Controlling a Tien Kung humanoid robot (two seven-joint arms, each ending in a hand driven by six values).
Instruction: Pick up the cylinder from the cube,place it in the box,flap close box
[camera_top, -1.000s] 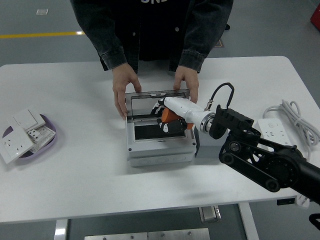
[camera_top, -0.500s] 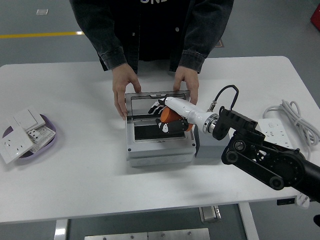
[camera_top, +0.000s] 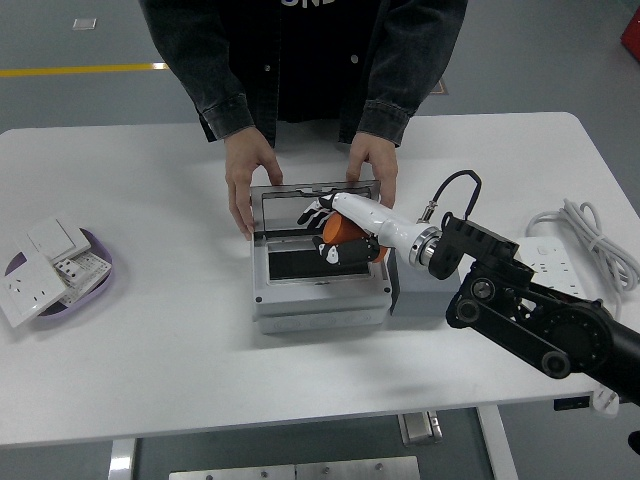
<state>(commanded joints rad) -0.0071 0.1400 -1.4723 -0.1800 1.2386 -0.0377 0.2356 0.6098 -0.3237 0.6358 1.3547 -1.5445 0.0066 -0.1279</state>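
My right hand (camera_top: 330, 235) reaches from the right over the open grey box (camera_top: 320, 305). It holds the orange cylinder (camera_top: 337, 229) between thumb and fingers, just above the box's dark inside. The fingertips (camera_top: 312, 212) point toward the raised clear lid (camera_top: 312, 190). The grey cube (camera_top: 418, 293) stands against the box's right side, under my wrist, with nothing on it. A person at the far side rests the left hand (camera_top: 248, 178) and the right hand (camera_top: 371, 165) on the lid's back edge and keeps it upright. My left arm is out of view.
A purple plate (camera_top: 95, 285) with several white wall switches and sockets sits at the left edge. A white power strip (camera_top: 548, 262) with a coiled cable (camera_top: 600, 245) lies at the right.
My right hand with the cylinder has shifted a little right, and its fingers have stretched out more. The person's hands have stayed on the lid.
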